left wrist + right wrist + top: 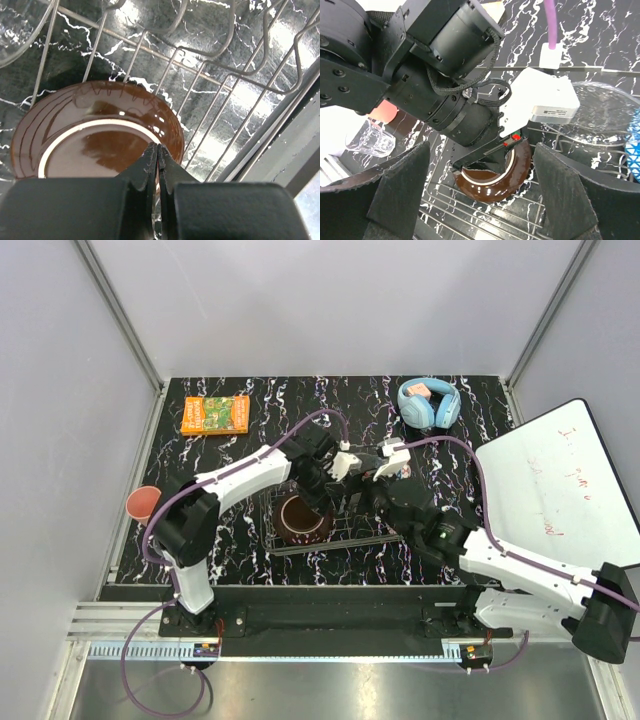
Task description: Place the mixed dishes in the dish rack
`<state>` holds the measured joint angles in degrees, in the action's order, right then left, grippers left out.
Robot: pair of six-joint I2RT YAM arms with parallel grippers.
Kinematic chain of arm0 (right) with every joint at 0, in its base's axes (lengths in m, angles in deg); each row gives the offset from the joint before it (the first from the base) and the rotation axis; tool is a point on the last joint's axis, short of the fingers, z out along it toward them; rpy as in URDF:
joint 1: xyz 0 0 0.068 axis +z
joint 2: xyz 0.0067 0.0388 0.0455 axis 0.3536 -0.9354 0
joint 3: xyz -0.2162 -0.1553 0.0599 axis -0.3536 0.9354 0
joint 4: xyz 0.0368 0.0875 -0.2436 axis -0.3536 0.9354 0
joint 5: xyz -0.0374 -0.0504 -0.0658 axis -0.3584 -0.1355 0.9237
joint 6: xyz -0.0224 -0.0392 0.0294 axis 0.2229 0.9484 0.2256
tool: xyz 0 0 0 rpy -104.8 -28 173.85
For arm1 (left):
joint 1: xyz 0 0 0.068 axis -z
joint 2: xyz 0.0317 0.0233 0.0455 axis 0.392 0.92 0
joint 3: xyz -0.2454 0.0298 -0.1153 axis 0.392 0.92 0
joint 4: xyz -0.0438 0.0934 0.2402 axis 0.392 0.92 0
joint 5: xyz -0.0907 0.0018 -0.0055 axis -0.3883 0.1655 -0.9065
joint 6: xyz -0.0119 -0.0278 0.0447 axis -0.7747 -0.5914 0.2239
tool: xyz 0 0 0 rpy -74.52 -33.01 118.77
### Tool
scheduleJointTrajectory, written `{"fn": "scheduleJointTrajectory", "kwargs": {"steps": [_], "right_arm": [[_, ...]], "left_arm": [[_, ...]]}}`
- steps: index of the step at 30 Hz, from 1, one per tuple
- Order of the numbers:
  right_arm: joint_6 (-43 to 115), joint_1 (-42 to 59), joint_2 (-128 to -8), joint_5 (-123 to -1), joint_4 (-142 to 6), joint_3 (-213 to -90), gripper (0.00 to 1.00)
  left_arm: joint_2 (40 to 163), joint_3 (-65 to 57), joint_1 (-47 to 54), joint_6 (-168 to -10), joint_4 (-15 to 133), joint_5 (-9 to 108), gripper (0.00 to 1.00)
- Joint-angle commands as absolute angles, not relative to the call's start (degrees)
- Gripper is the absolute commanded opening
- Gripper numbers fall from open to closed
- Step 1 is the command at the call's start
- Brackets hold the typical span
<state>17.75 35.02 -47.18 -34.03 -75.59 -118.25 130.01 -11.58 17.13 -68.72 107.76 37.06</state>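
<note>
A glossy brown bowl (300,523) lies bottom-up in the dish rack (350,538), its pale foot ring showing (100,145). My left gripper (158,146) is shut with nothing between its jaws, and its tips hang just over that bowl's base. My right gripper (480,155) stands wide open close beside the left wrist, facing the brown bowl (490,187) without touching it. A clear glass bowl (605,107) and a blue patterned bowl (634,150) sit in the rack to the right. A clear glass (370,140) and a salmon-pink cup (143,503) are outside the rack on the left.
An orange-green book (215,414) lies at the back left and light blue headphones (429,403) at the back right. A whiteboard (560,480) leans at the table's right edge. The two arms crowd together over the rack wires (210,80).
</note>
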Motion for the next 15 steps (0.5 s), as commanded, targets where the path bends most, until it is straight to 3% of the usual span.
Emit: {"fn": "scheduleJointTrajectory", "kwargs": {"steps": [1,15], "right_arm": [[19.5,35.3,-45.8,-31.5,-75.9,-116.5,0.91],[18.5,35.3,-43.2,-32.1,-76.4,-113.4,0.90]], "left_arm": [[129.1,-10.1,17.9,-70.5,101.5,35.7,0.04],[132.2,-6.7,20.9,-66.8,96.0,42.8,0.04]]}}
